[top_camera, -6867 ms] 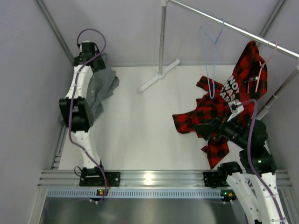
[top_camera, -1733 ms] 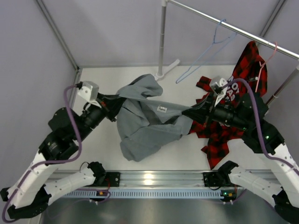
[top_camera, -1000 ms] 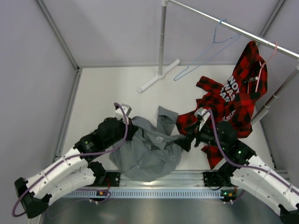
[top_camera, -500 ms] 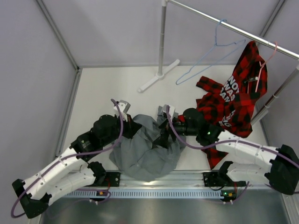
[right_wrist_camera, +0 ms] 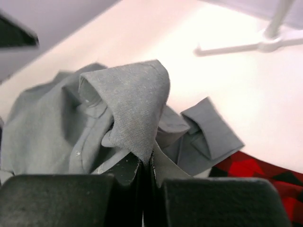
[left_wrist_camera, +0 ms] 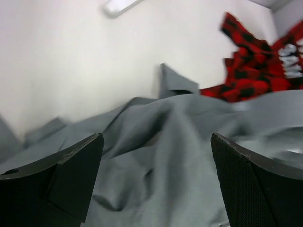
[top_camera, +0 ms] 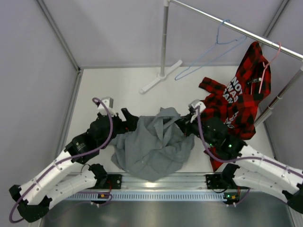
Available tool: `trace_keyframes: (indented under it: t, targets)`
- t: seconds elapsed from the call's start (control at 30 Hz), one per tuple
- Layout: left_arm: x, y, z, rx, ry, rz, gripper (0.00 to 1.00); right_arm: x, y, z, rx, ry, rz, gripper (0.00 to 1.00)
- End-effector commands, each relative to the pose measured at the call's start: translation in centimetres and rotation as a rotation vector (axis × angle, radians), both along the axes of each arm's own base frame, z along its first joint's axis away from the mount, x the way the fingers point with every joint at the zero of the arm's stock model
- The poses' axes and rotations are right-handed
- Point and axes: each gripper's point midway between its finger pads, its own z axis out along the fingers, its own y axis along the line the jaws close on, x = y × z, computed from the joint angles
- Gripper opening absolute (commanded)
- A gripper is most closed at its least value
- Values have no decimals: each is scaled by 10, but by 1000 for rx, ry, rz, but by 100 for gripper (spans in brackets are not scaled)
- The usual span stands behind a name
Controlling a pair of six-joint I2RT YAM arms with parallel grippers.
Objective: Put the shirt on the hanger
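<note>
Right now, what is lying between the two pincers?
The shirt: its bunched grey cloth fills the stretch from the open left pincer to the right pincer, which is shut on a raised fold. The top view shows it.

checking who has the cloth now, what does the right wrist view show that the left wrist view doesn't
Only the right wrist view: the right jaws shut on a raised fold of the shirt. Only the left wrist view: the left jaws wide open, gripping nothing, low over the cloth. Both: the shirt crumpled on the table, with the plaid shirt beside it.
</note>
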Motion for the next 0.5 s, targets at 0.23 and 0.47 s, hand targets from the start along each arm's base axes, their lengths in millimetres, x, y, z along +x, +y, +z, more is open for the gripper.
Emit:
trace_keyframes:
  t: [0.23,0.47]
  targets:
    - [-20,43,-135,-297,299,417,98,-11,-54,33,99,-68,-152,0]
    - [-6,25,-152,-386,264,387,15,-22,-45,45,121,-75,-71,1]
